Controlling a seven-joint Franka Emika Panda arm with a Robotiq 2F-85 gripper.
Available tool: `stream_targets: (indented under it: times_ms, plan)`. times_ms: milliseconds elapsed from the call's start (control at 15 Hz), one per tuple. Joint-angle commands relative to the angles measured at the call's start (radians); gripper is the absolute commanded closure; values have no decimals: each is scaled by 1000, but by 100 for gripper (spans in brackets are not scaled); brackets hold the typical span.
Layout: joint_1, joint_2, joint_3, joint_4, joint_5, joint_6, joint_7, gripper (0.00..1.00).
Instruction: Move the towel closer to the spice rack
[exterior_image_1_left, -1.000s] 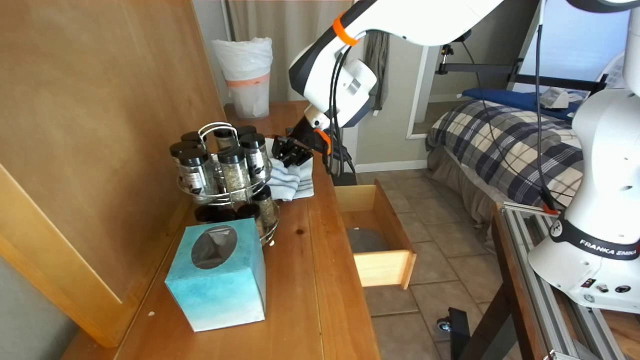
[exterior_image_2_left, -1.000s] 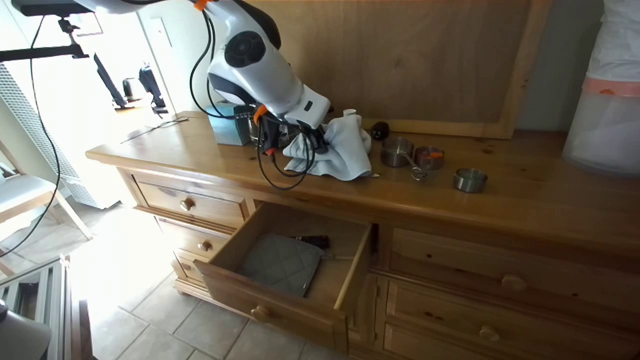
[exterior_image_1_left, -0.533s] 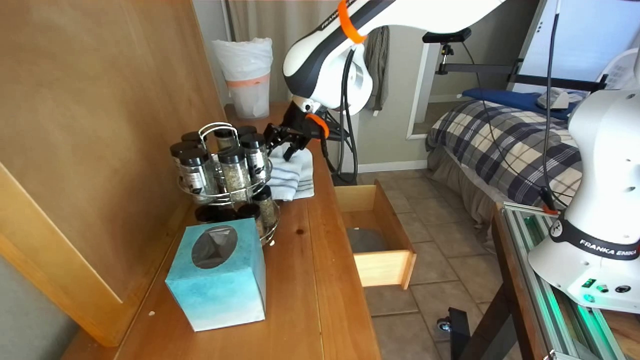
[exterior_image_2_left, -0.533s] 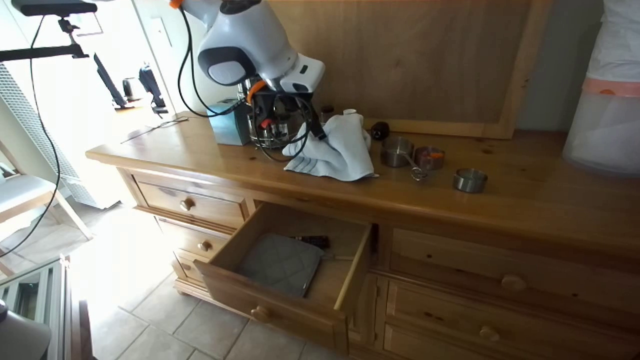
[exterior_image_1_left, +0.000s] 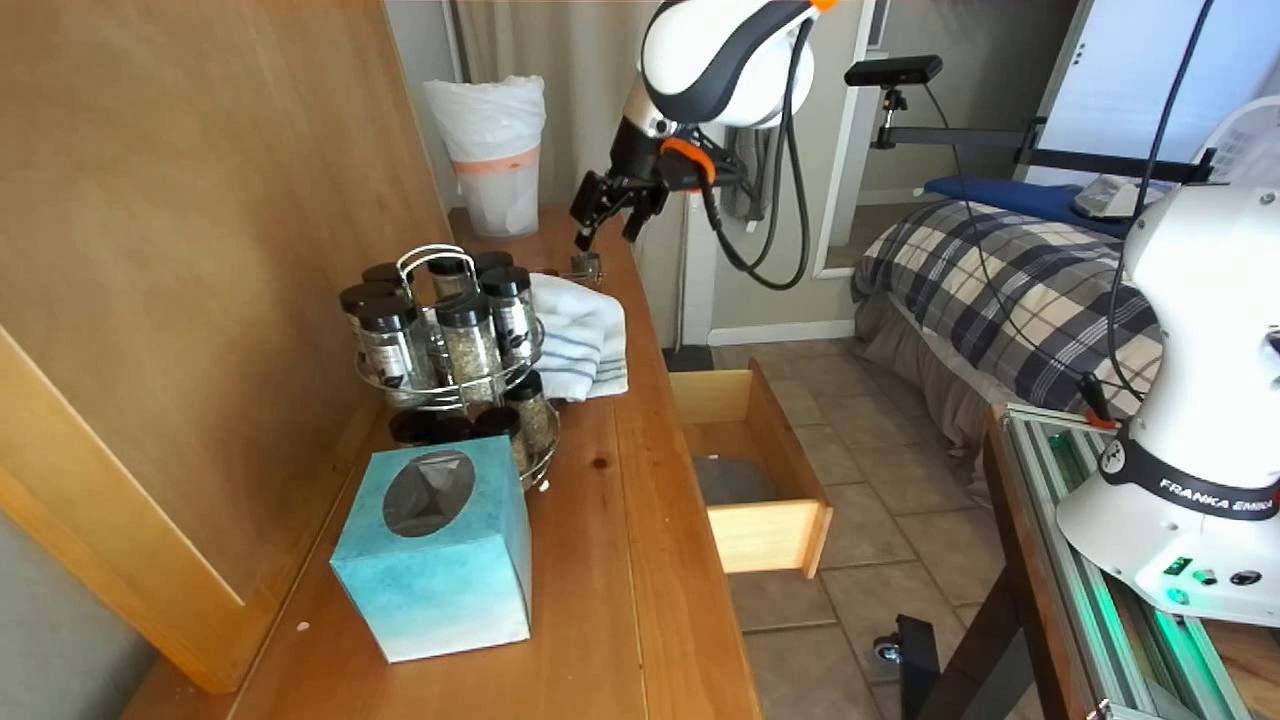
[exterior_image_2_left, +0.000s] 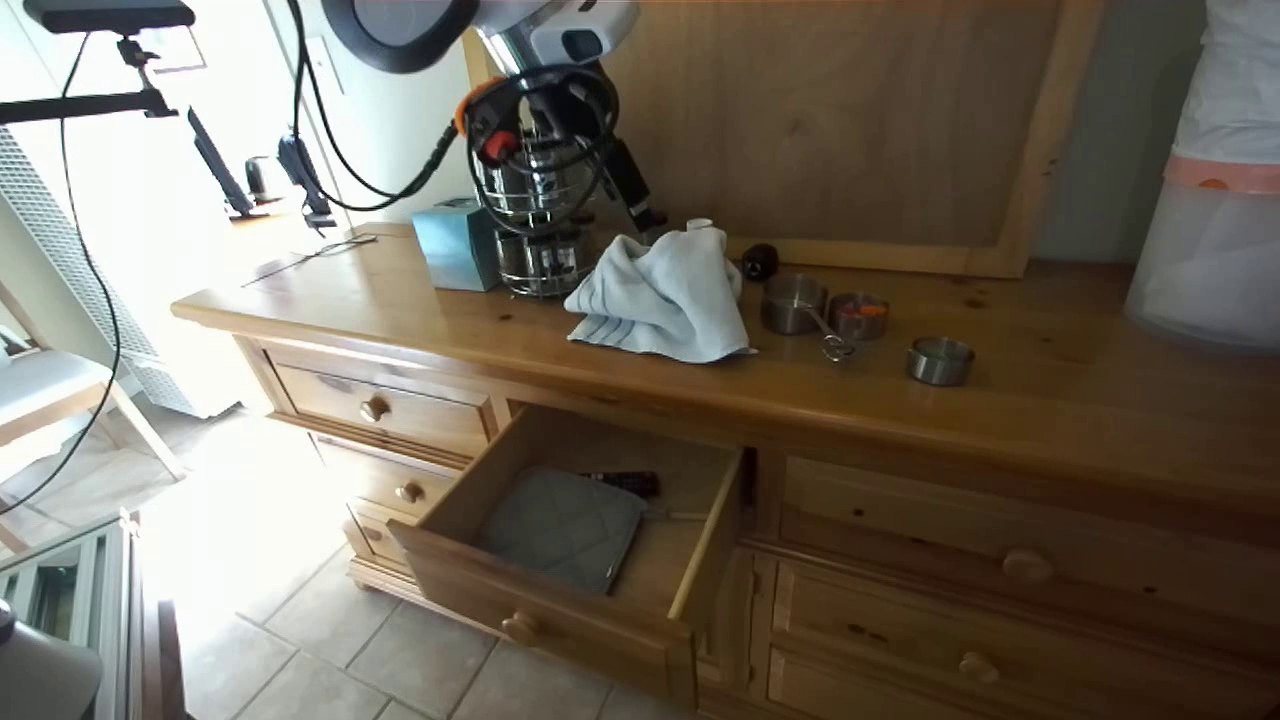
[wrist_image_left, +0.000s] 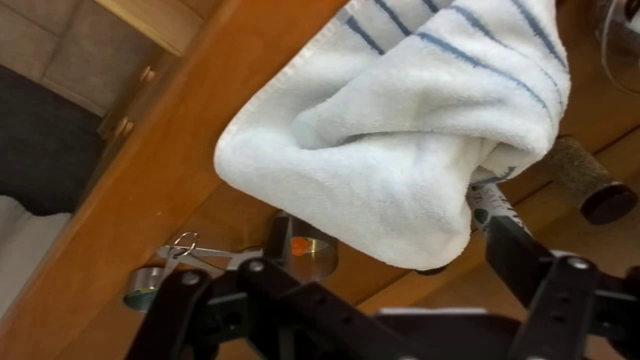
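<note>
Gripper (exterior_image_1_left: 607, 232) spread wide, apart from towel (exterior_image_1_left: 582, 340); towel bunched on dresser (exterior_image_1_left: 600, 560) just beside spice rack (exterior_image_1_left: 440, 390) in both exterior views. Printed label (wrist_image_left: 492, 202), partly hidden by towel, shows only in wrist view.

Wrist view: top edge crops towel (wrist_image_left: 400, 150). In an exterior view, tissue box (exterior_image_1_left: 440, 570) occludes part of spice rack (exterior_image_1_left: 447, 395).

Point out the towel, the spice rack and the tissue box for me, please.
Towel (wrist_image_left: 395, 160): wrist view, on the white cloth near its middle.
Spice rack (exterior_image_1_left: 437, 249): an exterior view, on the wire handle at its top.
Tissue box (exterior_image_1_left: 450, 600): an exterior view, on the side facing the camera.
</note>
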Motion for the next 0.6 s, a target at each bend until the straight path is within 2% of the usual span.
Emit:
stream_targets:
  times_ms: [0, 200, 333, 400, 533]
  plan:
    - [185, -237, -195, -38, -125, -92, -71, 0]
    - [300, -354, -321, 19, -218, -156, -122, 0]
    - [301, -403, -317, 65, -227, -180, -194, 0]
    - [277, -307, -310, 25, -184, -139, -144, 0]
    - [274, -330, -311, 32, -185, -142, -154, 0]
